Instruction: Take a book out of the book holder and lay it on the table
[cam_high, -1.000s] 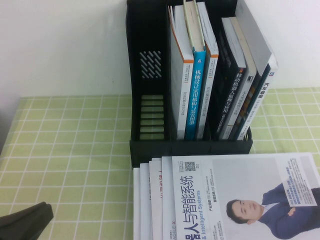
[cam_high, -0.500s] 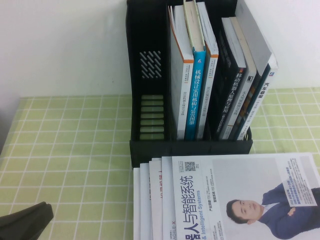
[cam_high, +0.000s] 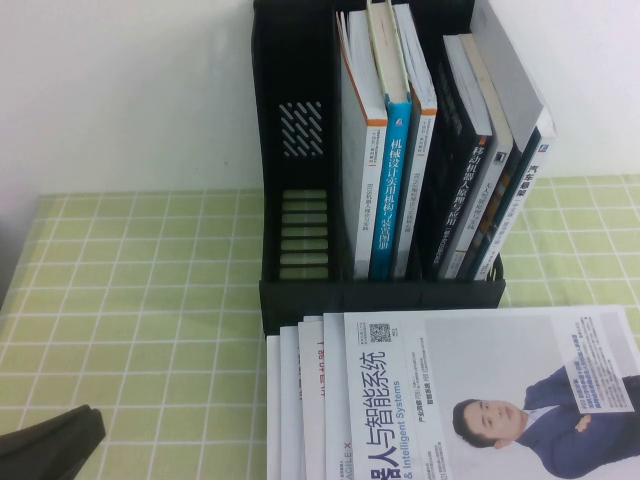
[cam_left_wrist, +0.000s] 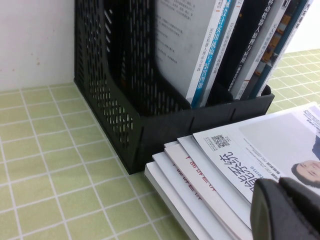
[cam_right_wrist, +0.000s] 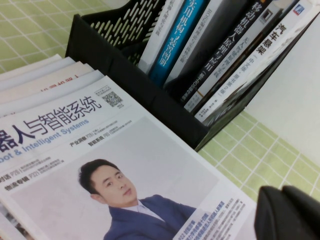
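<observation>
White cover upward, the book (cam_high: 480, 395) lies flat on the table (cam_high: 140, 290) in the high view, topmost of a fanned stack just in front of the book holder (cam_high: 290, 150). Nothing has shifted over the last second: stack, holder and upright volumes sit exactly as they did. Only the dark bulk of my left arm (cam_high: 50, 445) shows, low at the near left corner, barely settled a touch; my right arm is out of this view. The holder's left compartment stands empty, the middle and right ones are full.

From my left wrist view, my left gripper (cam_left_wrist: 287, 210) hangs pinched together with nothing in it, high above the table, left of the stack (cam_left_wrist: 200, 185), touching no cover that I can make out. The holder's slotted wall stands beyond.

From my right wrist view, my right gripper (cam_right_wrist: 290, 212) is likewise clamped on nothing, near the book's corner by the suited man's portrait (cam_right_wrist: 125, 200), with green cloth beside it.

I judge the stillness means the laying-down is done and I am parked.
</observation>
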